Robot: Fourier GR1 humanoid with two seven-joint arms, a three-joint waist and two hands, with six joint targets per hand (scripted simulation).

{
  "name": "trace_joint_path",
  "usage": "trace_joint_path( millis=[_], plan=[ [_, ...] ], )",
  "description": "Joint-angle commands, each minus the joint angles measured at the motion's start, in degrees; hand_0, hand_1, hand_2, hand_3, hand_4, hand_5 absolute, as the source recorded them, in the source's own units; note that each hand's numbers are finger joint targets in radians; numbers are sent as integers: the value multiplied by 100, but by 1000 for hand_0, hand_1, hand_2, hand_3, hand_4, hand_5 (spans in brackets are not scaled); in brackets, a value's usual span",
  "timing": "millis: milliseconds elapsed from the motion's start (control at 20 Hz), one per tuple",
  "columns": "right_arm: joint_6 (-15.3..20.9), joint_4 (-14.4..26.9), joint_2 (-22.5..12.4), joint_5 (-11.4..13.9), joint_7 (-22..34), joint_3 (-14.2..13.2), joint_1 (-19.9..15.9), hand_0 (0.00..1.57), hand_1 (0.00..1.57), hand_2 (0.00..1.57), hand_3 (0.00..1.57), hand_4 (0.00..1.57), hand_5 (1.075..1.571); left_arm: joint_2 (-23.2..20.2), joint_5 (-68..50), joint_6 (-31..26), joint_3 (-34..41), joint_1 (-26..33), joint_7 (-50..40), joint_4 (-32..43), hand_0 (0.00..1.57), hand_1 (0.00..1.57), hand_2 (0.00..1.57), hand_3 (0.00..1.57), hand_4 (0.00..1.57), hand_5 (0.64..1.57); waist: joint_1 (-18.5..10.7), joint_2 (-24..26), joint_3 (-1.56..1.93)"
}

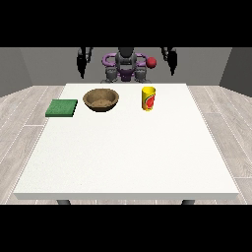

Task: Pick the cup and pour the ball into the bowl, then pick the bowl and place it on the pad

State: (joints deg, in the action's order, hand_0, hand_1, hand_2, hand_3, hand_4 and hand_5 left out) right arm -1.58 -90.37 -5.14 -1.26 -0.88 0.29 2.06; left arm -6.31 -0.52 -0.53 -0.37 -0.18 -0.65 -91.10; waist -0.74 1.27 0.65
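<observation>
A yellow cup (148,98) with a red mark stands upright on the white table (128,147), at the far side, right of centre. Its inside is hidden, but a red ball shows in the air above it. A brown wooden bowl (101,99) sits to the cup's left. Further left lies a flat green pad (62,108) near the table's left edge. The hand at the view's left (82,63) hangs raised beside the robot, behind the table, with fingers pointing down. The hand at the view's right (171,59) is raised the same way, above and behind the cup. Neither hand touches anything.
The robot's torso (126,66) stands behind the table's far edge, with the red ball (151,62) at its side. Wooden floor surrounds the table.
</observation>
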Motion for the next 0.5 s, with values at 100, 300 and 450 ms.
trace_joint_path(
  millis=[100, 300, 450],
  plan=[
    [-12, -451, -200, -15, 359, -63, -45, 0, 0, 0, 0, 0, 1569, -184, -47, -49, 46, -88, -361, -445, 0, 0, 0, 0, 0, 1557, 43, 1129, -62],
    [-650, -706, -621, -996, 850, -661, -35, 0, 0, 0, 0, 0, 1569, 76, -809, 94, 482, -525, -1077, -693, 0, 0, 0, 0, 0, 1557, 384, 1294, -62],
    [-906, -727, -959, -1305, 717, -1096, -182, 0, 0, 0, 0, 0, 1569, -316, -1076, -34, 979, -822, -1081, -740, 0, 0, 0, 0, 0, 1558, 345, 767, -66]
  ],
)
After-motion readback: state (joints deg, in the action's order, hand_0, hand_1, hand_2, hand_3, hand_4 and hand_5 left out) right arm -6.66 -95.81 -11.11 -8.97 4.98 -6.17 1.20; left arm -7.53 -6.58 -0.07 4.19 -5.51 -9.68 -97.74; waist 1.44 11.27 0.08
